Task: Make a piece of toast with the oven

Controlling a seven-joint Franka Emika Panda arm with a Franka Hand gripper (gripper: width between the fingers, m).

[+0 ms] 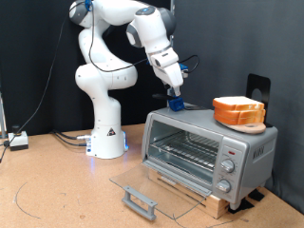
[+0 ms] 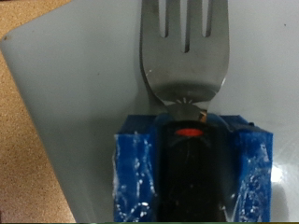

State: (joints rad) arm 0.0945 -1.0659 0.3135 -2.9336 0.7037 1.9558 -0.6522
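Atop oven, open fingers surround fork; toast unseen.

A metal fork with 4 tines lies against a grey surface, its neck in a black handle between 2 blue-taped fingers. Tan table shows alongside.

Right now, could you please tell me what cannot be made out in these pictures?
- Exterior view: whatever lies between the pincer's fingers on the oven is too small to identify.
- Wrist view: the fork has its tine tips and handle end cut off by the picture edges.
- Exterior view: the knob settings are too small to read.
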